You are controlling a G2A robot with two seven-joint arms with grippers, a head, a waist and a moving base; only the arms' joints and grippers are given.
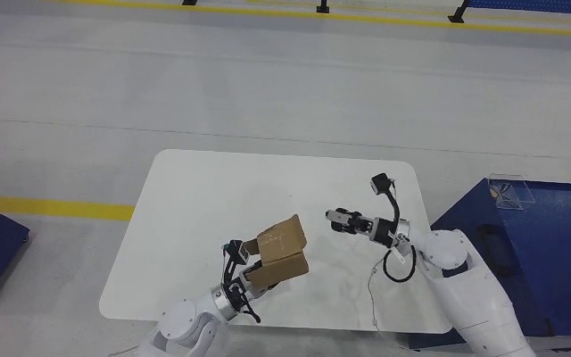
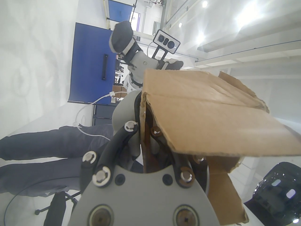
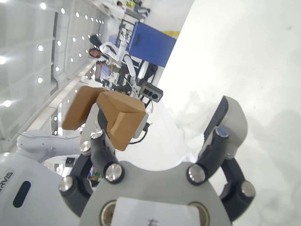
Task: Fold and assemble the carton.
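One carton [image 1: 281,250] held in left gripper [image 1: 248,266] over white table [image 1: 205,205], right gripper [image 1: 332,217] wide, grey floor [image 1: 268,71] beyond

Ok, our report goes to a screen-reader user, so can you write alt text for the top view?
The left gripper holds a partly folded brown carton over a white table. The open right gripper is close beside it, not touching.

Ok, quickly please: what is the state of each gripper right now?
Left gripper: closed, holding the carton.
Right gripper: open, holding nothing.
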